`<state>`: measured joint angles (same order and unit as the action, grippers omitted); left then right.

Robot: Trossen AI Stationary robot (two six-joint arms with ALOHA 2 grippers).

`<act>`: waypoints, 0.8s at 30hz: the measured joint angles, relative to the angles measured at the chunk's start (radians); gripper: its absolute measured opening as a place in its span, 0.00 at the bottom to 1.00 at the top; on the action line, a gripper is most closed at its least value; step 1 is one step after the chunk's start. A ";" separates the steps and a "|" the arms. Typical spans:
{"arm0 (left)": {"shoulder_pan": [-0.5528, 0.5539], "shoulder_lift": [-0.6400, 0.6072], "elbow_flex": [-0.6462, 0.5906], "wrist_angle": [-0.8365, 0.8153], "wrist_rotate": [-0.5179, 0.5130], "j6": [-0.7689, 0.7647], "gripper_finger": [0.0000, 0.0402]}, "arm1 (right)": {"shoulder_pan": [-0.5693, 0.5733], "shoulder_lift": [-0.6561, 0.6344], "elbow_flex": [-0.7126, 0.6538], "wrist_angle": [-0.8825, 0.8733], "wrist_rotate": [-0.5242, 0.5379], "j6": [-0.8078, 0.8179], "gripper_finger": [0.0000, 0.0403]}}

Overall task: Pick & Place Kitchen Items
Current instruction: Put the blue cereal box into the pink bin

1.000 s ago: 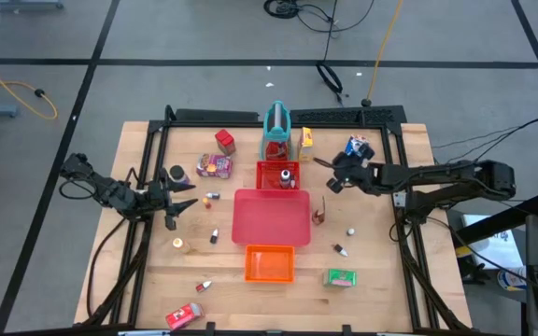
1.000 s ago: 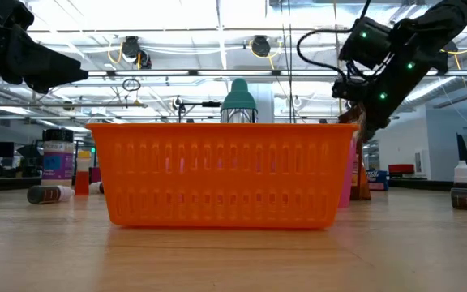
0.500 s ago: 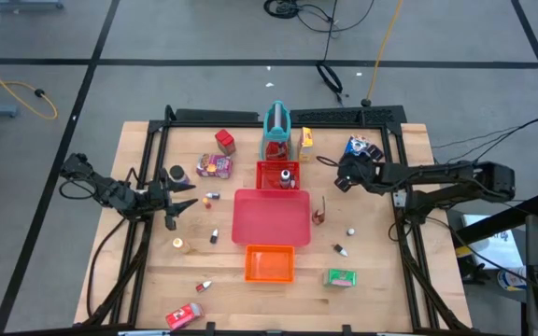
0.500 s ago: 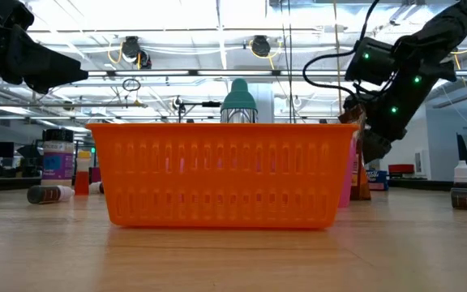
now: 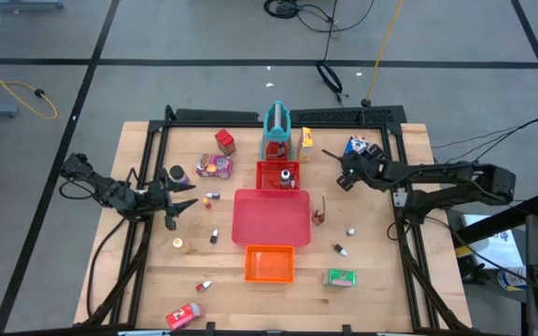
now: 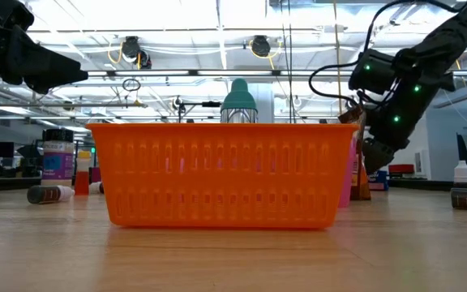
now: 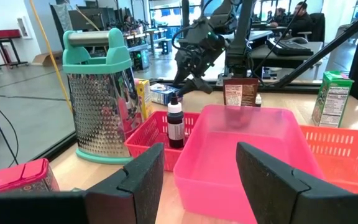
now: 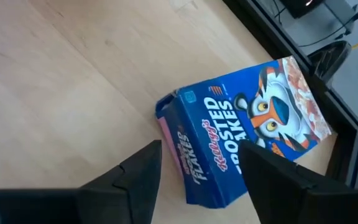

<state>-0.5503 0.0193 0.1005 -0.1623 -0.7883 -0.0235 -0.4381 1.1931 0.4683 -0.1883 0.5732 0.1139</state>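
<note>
The blue-white cereal box [image 5: 359, 147] lies flat on its broad face near the table's far right corner; in the right wrist view the box [image 8: 247, 140] lies just past my fingers. My right gripper [image 5: 347, 175] [image 8: 197, 186] hovers open beside and above it, toward the table's middle, touching nothing. In the low view the right gripper [image 6: 377, 152] hangs above the table. My left gripper [image 5: 181, 198] [image 7: 201, 177] waits open at the left side near the dark purple can [image 5: 176, 175]. The pink-purple packet [image 5: 215, 167], red box [image 5: 224, 140], yellow box [image 5: 305, 141] and green box [image 5: 341, 277] rest on the table.
A pink tray [image 5: 271, 217], an orange basket [image 5: 269, 263] and a small red basket [image 5: 278, 175] holding a bottle fill the middle. The teal grater [image 5: 276, 131] stands at the far side. A brown packet [image 5: 318, 216], tiny bottles [image 5: 350, 231] and a red box [image 5: 184, 315] are scattered around.
My right gripper has moved toward the table's right and far edges, closing on the blue-white cereal box, and has come down somewhat in the low view. The box has stayed put.
</note>
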 joint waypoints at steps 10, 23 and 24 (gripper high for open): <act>0.000 0.000 0.000 0.000 0.000 0.002 0.50 | -0.047 0.046 -0.039 0.065 0.002 -0.037 0.44; 0.000 0.000 0.000 0.000 -0.001 0.002 0.50 | -0.067 0.158 -0.039 0.199 0.013 -0.067 0.13; 0.000 0.000 0.000 0.000 -0.001 0.002 0.50 | -0.067 0.157 -0.039 0.200 0.013 -0.063 0.09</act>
<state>-0.5499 0.0195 0.1005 -0.1623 -0.7895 -0.0219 -0.5046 1.3501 0.4297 0.0113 0.5859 0.0508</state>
